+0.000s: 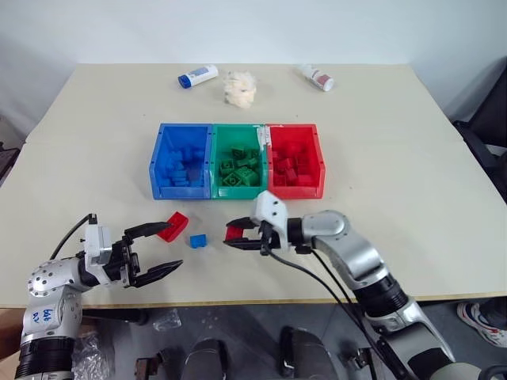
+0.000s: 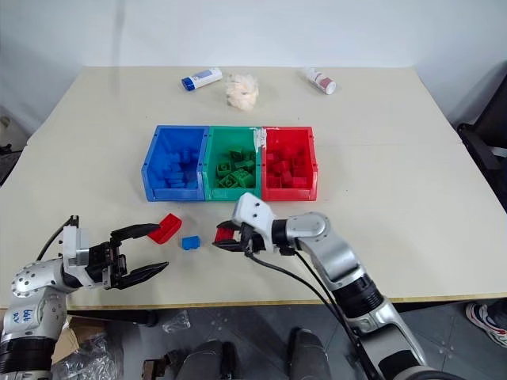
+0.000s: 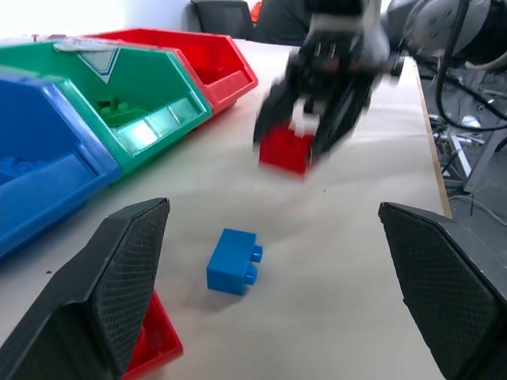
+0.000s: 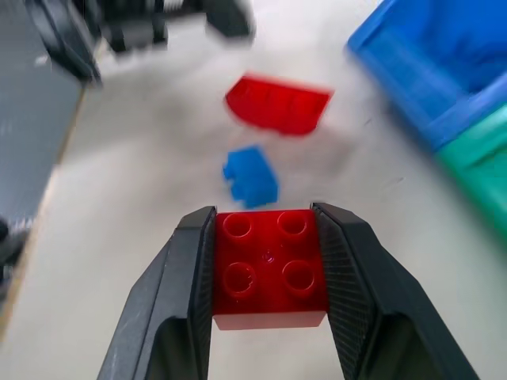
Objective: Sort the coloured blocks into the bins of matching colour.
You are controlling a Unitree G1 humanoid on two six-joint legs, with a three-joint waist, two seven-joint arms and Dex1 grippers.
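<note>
A pale beige rectangular table carries three joined open-top plastic bins in a row: the blue bin, the green bin and the red bin, each already holding studded bricks of its own colour. Nearer the front edge, the right arm reaches across to the robot's left, roughly level, with the right gripper pointing sideways along the table. Its two black fingers are clamped on a small red four-stud plastic brick, which sits squarely between the pads, studs showing. The left arm is held low at the table's near left corner; the left gripper points level toward the right with its jaws spread wide and nothing between them. Just beyond its fingertips lies a larger flat red plastic brick, and beside that, between the two grippers, a small blue studded brick rests on the tabletop.
</note>
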